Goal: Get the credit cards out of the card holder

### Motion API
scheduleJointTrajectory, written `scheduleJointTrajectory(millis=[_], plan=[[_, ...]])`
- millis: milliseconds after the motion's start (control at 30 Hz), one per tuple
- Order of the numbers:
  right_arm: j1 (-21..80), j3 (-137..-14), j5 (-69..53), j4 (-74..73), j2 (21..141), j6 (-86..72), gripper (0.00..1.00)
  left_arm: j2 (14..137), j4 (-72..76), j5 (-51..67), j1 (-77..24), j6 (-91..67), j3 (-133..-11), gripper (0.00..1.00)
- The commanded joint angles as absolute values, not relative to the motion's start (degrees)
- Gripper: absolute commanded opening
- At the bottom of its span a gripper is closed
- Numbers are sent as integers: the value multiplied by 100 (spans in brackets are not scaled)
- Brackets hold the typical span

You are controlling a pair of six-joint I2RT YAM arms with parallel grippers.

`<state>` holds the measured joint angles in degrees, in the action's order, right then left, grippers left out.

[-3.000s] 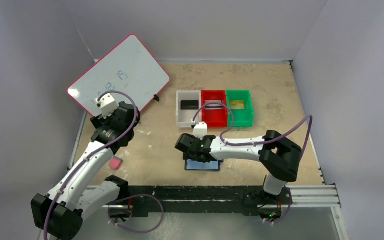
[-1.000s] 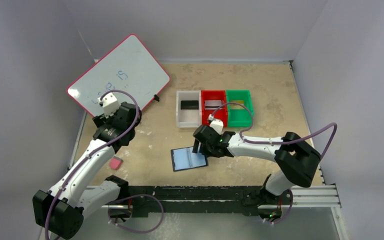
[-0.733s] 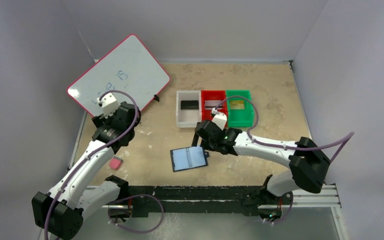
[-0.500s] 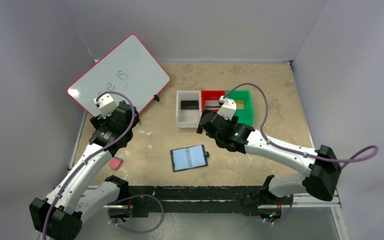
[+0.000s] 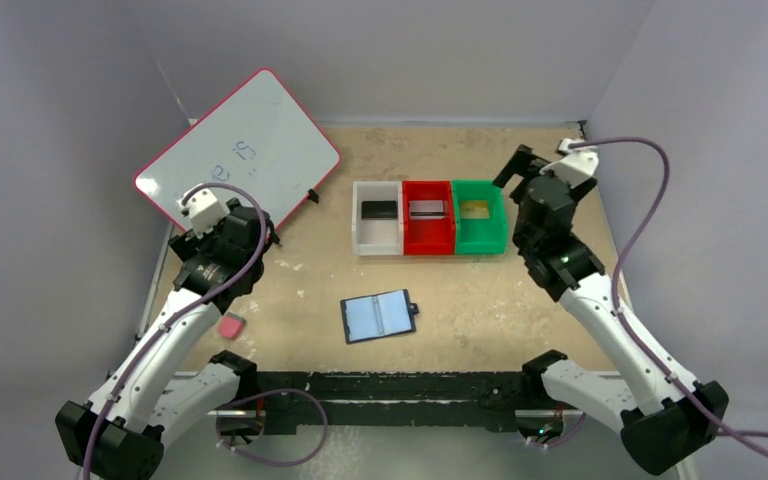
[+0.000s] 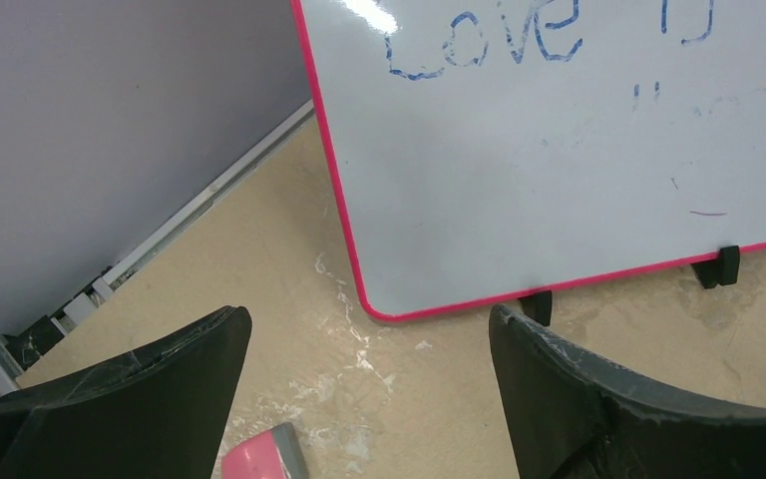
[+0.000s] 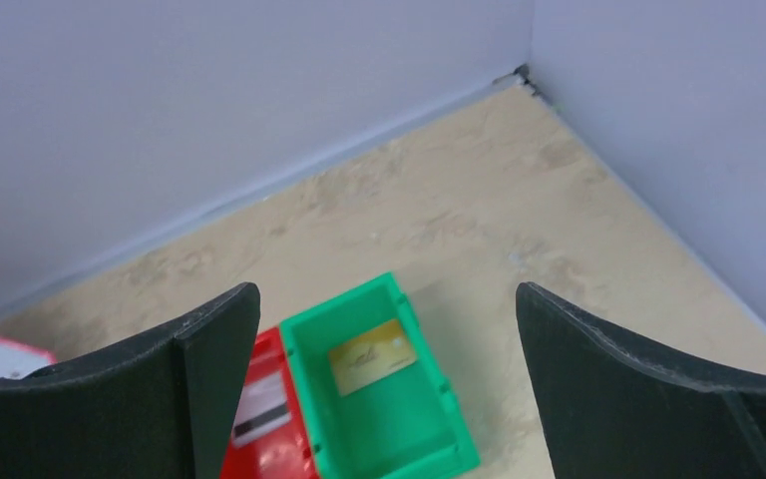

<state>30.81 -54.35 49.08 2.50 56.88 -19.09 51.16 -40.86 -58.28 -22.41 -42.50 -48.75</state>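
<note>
The card holder (image 5: 378, 316) lies open on the table near the front, its light blue pockets facing up, with nothing touching it. The credit cards lie in the bins: a black card (image 5: 379, 209) in the white bin (image 5: 377, 240), a silver card (image 5: 427, 209) in the red bin (image 5: 429, 242), a gold card (image 5: 476, 208) in the green bin (image 5: 481, 240). My right gripper (image 5: 523, 164) hangs open and empty, high at the back right; the right wrist view looks between its fingers at the gold card (image 7: 371, 356). My left gripper (image 5: 263, 228) stands open and empty by the whiteboard.
A pink-edged whiteboard (image 5: 240, 150) leans at the back left, close ahead of the left gripper (image 6: 369, 311). A pink eraser (image 5: 231, 326) lies on the table under the left arm. The walls meet just behind the right gripper (image 7: 387, 291).
The right arm has lifted off the card holder and swung up to the back right, with its jaws opening wide. The holder stays open where it was left. The left arm has hardly moved.
</note>
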Motion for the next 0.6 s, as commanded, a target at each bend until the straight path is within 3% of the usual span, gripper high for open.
scheduleJointTrajectory(millis=[0,67,167,567], plan=[[1955,-5689,3103,174,5740,-1613,100,5084,-4085,-6014,-2220,-4355,-5091,90],[1374,-6103,2435,-528,6009,-2066,100,5136,-4101,-5679,-2215,-4296,-5233,90],[487,-6116,606,-456,6031,-2313,100,5370,-4536,-5465,-2216,-4352,-5893,90],[422,-6931,575,-1280,5743,-1722,99,5531,-5006,-5729,-2215,-3159,-7596,89]])
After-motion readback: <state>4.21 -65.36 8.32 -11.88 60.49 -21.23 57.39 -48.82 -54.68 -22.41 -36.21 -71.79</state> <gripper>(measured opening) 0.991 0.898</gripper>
